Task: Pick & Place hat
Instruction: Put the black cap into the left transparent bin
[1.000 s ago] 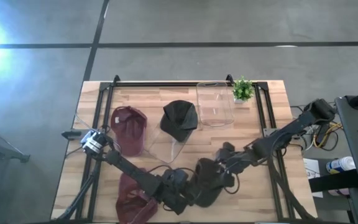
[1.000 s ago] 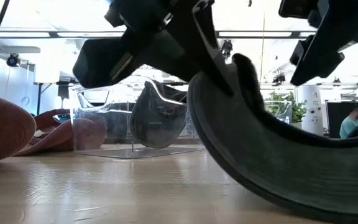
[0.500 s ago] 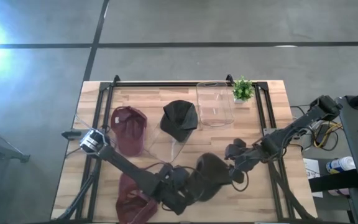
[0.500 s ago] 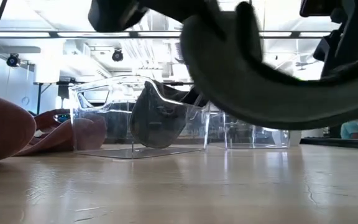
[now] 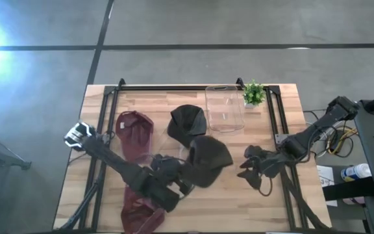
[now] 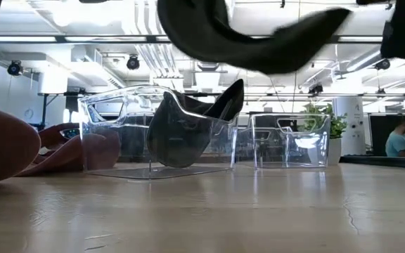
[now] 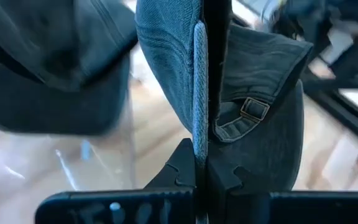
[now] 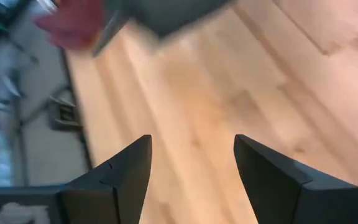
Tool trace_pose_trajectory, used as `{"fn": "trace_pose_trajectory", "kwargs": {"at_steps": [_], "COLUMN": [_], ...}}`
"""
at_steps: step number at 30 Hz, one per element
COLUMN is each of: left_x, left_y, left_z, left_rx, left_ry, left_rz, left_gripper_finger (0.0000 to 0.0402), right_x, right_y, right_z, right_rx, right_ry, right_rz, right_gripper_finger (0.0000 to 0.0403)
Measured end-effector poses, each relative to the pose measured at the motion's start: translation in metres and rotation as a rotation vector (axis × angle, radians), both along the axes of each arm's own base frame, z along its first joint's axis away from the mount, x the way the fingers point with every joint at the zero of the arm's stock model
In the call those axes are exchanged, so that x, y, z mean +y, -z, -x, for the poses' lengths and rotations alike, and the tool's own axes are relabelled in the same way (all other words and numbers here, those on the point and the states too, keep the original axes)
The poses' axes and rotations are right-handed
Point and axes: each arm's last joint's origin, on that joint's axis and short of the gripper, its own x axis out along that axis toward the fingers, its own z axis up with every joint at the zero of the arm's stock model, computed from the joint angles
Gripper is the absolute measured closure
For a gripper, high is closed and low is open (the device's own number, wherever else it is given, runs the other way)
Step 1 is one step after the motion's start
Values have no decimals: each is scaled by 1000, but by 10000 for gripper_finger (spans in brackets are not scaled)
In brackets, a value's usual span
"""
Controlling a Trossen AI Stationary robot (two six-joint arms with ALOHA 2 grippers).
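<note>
While the left tool (image 5: 186, 174) pinches the rim of a dark cap (image 5: 208, 160), this cap hangs in the air above the middle of the counter (image 5: 284, 201), just beside the clear stands. The left wrist view shows the two fingers (image 7: 194, 168) pressed together on the folded edge of the cap, with its small buckle strap next to them. From the low view, the cap (image 6: 252, 39) is well above the wooden surface and does not touch it.

The right tool (image 5: 250, 166) is near the cap on its right side but apart from it, with its fingers (image 8: 126, 168) partly open over bare wood and holding nothing.

Another dark cap (image 5: 187, 122) sits on a clear stand (image 6: 188, 137) behind the held one. A dark red cap (image 5: 134, 133) rests on the counter to its left, and a second red cap (image 5: 140, 208) lies at the front edge of the counter. An empty clear box (image 5: 224, 107) stands at the far side, with a small green plant (image 5: 253, 93) just beside it.
</note>
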Motion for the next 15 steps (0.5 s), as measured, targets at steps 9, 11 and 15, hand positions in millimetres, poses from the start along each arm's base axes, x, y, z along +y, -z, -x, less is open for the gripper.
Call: {"fn": "trace_pose_trajectory", "kwargs": {"at_steps": [9,11,15], "left_x": [38,45,55], "left_y": [-3,-1,1], "left_z": [22,29,44], "left_rx": [-72,-76,-92], "left_ry": [13,12,23], "left_rz": [-59,-57,-51], "left_gripper_finger": [397,397,397], "right_x": [17,19,25], "right_y": [6,8,8], "right_z": [-28,-33,-45], "right_rx": [-211,-250,-342], "right_ry": [155,220,291], "right_rz": [69,95,112], "right_gripper_finger": [179,179,179]}}
